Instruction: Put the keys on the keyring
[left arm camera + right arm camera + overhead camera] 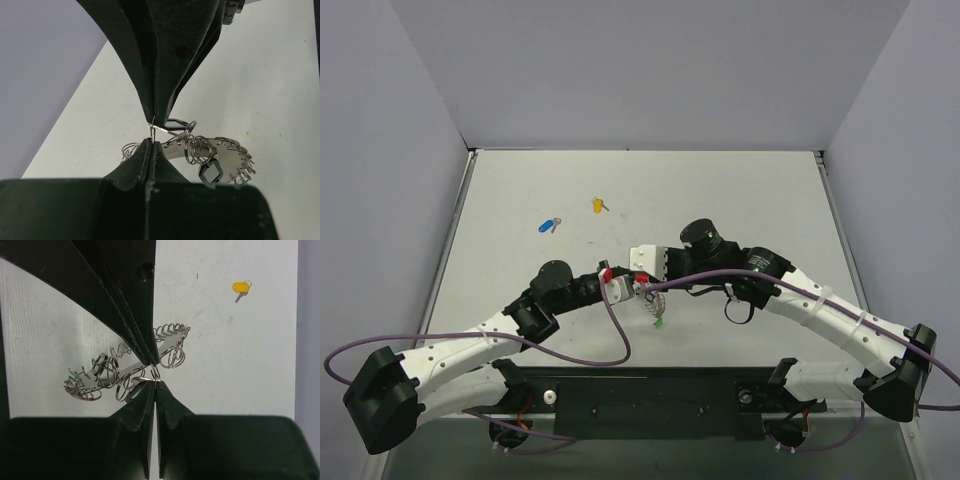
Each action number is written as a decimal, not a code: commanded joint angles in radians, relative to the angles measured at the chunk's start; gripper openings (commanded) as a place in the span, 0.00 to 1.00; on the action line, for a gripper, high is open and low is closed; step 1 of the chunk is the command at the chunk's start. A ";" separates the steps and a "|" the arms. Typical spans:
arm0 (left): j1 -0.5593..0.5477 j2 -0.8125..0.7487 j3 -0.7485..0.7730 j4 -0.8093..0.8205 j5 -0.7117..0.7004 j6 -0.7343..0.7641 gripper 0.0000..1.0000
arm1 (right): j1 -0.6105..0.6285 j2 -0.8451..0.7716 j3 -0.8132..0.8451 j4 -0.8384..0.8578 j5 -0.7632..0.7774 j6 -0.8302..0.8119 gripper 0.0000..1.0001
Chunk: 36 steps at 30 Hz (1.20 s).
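The keyring (653,305) is a curved silver strip hung with several small wire rings. It is held above the table between my two grippers. In the left wrist view my left gripper (151,142) is shut on one thin ring of the keyring (220,155). My right gripper (156,383) is shut on the same small ring from the opposite side, tip to tip with the left gripper. A green key (660,322) hangs at the bundle's low end. A blue key (549,225) and a yellow key (599,205) lie loose on the table, far left of the grippers.
The yellow key (240,287) shows at the upper right of the right wrist view. The white table (740,200) is walled at the back and sides. A black mounting bar (660,395) runs along the near edge between the arm bases.
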 commanded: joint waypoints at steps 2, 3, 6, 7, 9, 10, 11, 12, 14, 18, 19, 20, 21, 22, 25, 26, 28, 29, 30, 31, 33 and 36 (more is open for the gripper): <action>-0.039 0.009 0.080 0.091 0.052 -0.011 0.00 | 0.057 0.028 0.069 0.088 -0.047 0.049 0.00; -0.039 0.009 0.081 0.091 0.052 -0.013 0.00 | 0.061 0.028 0.072 0.088 -0.047 0.055 0.00; -0.040 0.009 0.078 0.096 0.049 -0.019 0.00 | 0.066 0.033 0.069 0.099 -0.034 0.065 0.00; -0.042 0.007 0.077 0.097 0.046 -0.022 0.00 | 0.066 0.031 0.064 0.102 -0.033 0.063 0.00; -0.040 0.005 0.073 0.105 0.038 -0.024 0.00 | 0.065 0.028 0.063 0.094 -0.030 0.058 0.00; -0.040 0.002 0.070 0.107 0.032 -0.024 0.00 | 0.065 0.027 0.063 0.091 -0.028 0.055 0.00; -0.040 0.002 0.070 0.108 0.027 -0.024 0.00 | 0.061 0.021 0.061 0.081 -0.027 0.049 0.00; -0.039 0.001 0.069 0.107 0.021 -0.022 0.00 | 0.058 0.021 0.061 0.074 -0.028 0.048 0.00; -0.039 0.001 0.070 0.105 0.015 -0.021 0.00 | 0.045 0.013 0.060 0.068 -0.028 0.046 0.00; -0.039 0.002 0.070 0.107 0.009 -0.021 0.00 | 0.032 0.004 0.057 0.057 -0.053 0.043 0.00; -0.039 0.004 0.070 0.105 0.006 -0.021 0.00 | 0.028 -0.001 0.054 0.059 -0.062 0.045 0.00; -0.036 0.001 0.067 0.107 0.006 -0.021 0.00 | 0.025 -0.001 0.052 0.062 -0.068 0.048 0.00; -0.036 0.002 0.067 0.107 0.006 -0.021 0.00 | 0.023 -0.002 0.051 0.061 -0.071 0.046 0.00; -0.036 0.004 0.067 0.107 0.004 -0.021 0.00 | 0.019 -0.002 0.051 0.060 -0.080 0.049 0.00; -0.033 0.004 0.070 0.107 0.006 -0.024 0.00 | 0.012 -0.008 0.052 0.062 -0.085 0.054 0.00; -0.033 0.004 0.070 0.108 0.006 -0.025 0.00 | 0.011 -0.010 0.052 0.062 -0.089 0.054 0.00; -0.033 0.005 0.070 0.105 0.006 -0.025 0.00 | 0.005 -0.013 0.054 0.064 -0.100 0.057 0.00; -0.031 0.004 0.070 0.105 0.004 -0.025 0.00 | 0.002 -0.016 0.055 0.062 -0.105 0.057 0.00; -0.031 0.005 0.069 0.105 0.004 -0.025 0.00 | 0.000 -0.019 0.055 0.062 -0.111 0.058 0.03; -0.031 0.005 0.072 0.104 0.004 -0.025 0.00 | -0.001 -0.019 0.057 0.062 -0.114 0.057 0.06; -0.031 0.009 0.073 0.102 0.006 -0.027 0.00 | -0.006 -0.024 0.057 0.064 -0.116 0.060 0.11; -0.028 0.012 0.072 0.099 0.007 -0.025 0.00 | -0.012 -0.027 0.058 0.064 -0.129 0.062 0.16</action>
